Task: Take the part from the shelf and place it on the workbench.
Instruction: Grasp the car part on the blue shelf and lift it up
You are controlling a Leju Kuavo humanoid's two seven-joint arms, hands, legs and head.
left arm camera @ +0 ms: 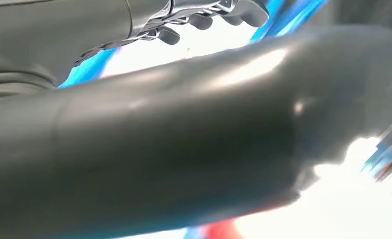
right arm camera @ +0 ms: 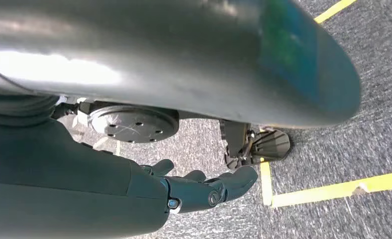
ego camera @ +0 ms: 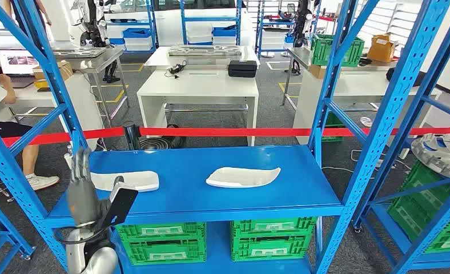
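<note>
Two white curved parts lie on the blue shelf [ego camera: 211,197]: one part [ego camera: 243,176] near the middle, another part [ego camera: 125,181] toward the left. My left hand [ego camera: 81,188] is raised at the shelf's front left corner, fingers straight and apart, holding nothing, just in front of the left part. In the left wrist view the thick thumb [left arm camera: 159,149] covers most of the picture, with dark fingertips [left arm camera: 204,17] beyond it. My right hand [right arm camera: 204,186] hangs over the grey floor, fingers loosely extended and empty.
Blue shelf uprights [ego camera: 340,74] frame the shelf on both sides. Green crates [ego camera: 268,237] sit on the level below. A red barrier tape [ego camera: 223,132] runs behind the shelf, with white tables [ego camera: 200,85] beyond. A person [ego camera: 0,97] sits at far left. Silver parts [ego camera: 442,151] rest on the right rack.
</note>
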